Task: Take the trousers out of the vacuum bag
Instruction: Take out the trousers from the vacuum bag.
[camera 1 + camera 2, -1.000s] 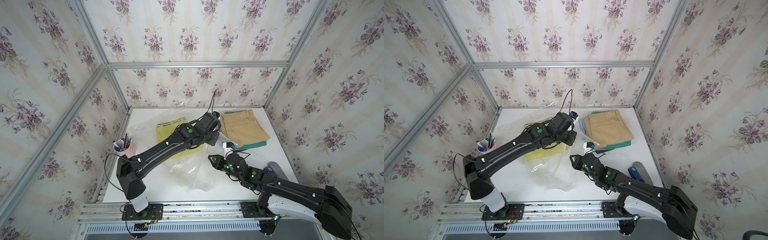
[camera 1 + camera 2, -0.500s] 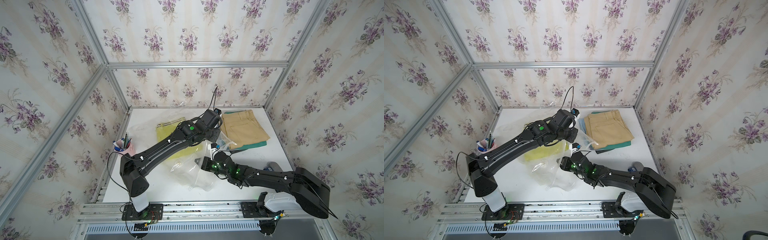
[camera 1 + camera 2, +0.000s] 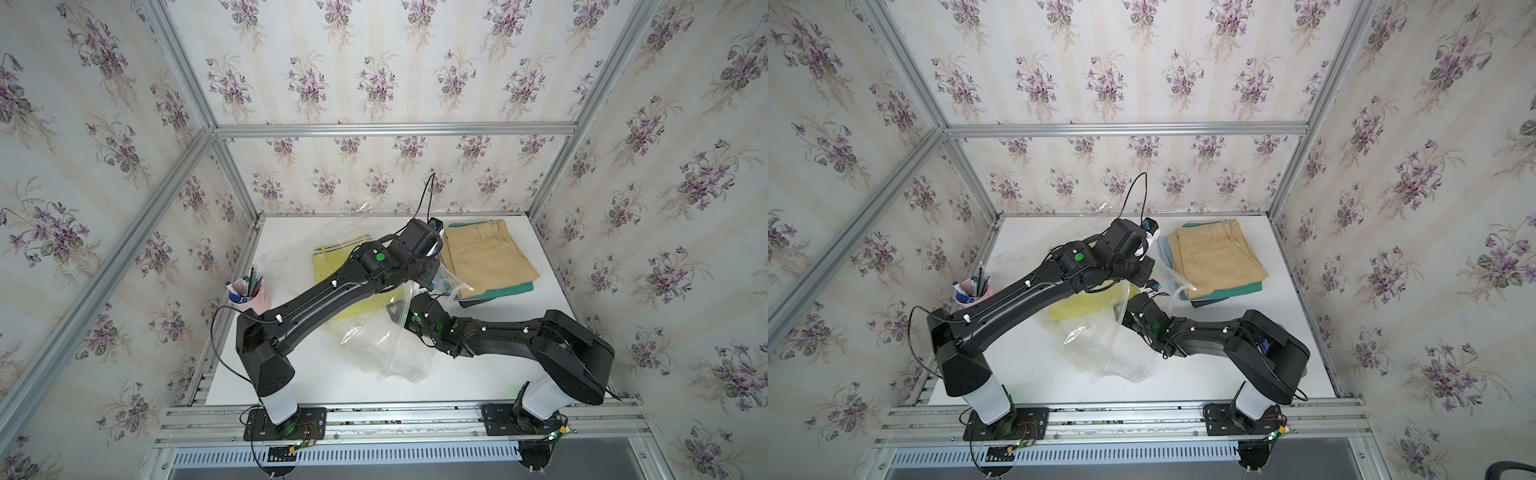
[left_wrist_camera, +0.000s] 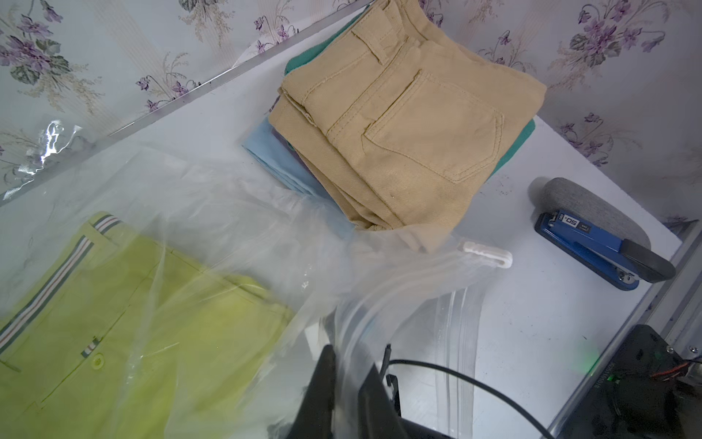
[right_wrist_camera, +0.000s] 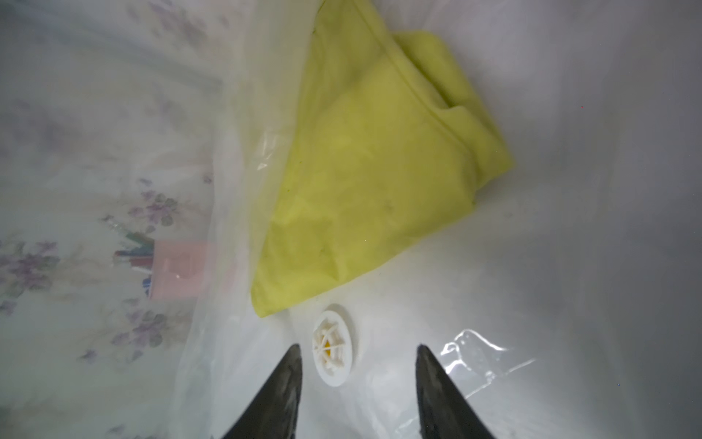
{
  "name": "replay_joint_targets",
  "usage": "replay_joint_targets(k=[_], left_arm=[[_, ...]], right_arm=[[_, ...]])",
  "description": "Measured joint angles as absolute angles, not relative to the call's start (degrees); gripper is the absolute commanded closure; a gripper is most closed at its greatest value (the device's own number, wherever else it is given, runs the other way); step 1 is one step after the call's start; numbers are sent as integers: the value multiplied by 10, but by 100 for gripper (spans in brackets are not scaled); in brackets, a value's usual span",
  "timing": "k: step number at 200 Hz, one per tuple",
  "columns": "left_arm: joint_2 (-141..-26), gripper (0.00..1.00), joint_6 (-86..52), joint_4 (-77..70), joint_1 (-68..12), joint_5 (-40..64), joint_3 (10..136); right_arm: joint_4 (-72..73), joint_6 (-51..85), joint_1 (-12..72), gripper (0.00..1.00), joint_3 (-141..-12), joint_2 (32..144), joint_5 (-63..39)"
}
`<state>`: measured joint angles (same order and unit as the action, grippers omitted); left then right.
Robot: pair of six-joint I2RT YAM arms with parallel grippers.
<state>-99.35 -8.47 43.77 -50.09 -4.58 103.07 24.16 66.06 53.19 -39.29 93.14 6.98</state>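
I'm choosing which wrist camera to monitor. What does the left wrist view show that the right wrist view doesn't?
Only left wrist: the khaki trousers stacked outside, a blue stapler, the left gripper shut on the vacuum bag. Only right wrist: the bag's white valve, a pink pen cup through the plastic, the right gripper open. Both: the yellow trousers inside the bag.

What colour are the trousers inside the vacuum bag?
Yellow-green trousers with a striped waistband; the left wrist view shows them best.
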Motion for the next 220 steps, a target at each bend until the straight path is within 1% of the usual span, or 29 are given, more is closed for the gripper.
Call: replay_joint_targets(k=[77, 116, 141, 182, 220], left_arm=[[-990, 87, -85, 434, -501, -45, 1018], [-990, 87, -88, 434, -501, -46, 1018], [-990, 87, -89, 434, -501, -48, 1018], [-989, 87, -91, 433, -501, -58, 1015], [-974, 87, -95, 434, -497, -66, 1002]], right_arm=[[307, 675, 491, 46, -400, 1021, 68], [364, 682, 475, 46, -409, 1061, 68], [394, 690, 472, 47, -422, 1085, 68], [415, 691, 469, 56, -445, 1114, 72], [424, 682, 468, 78, -458, 1122, 79]])
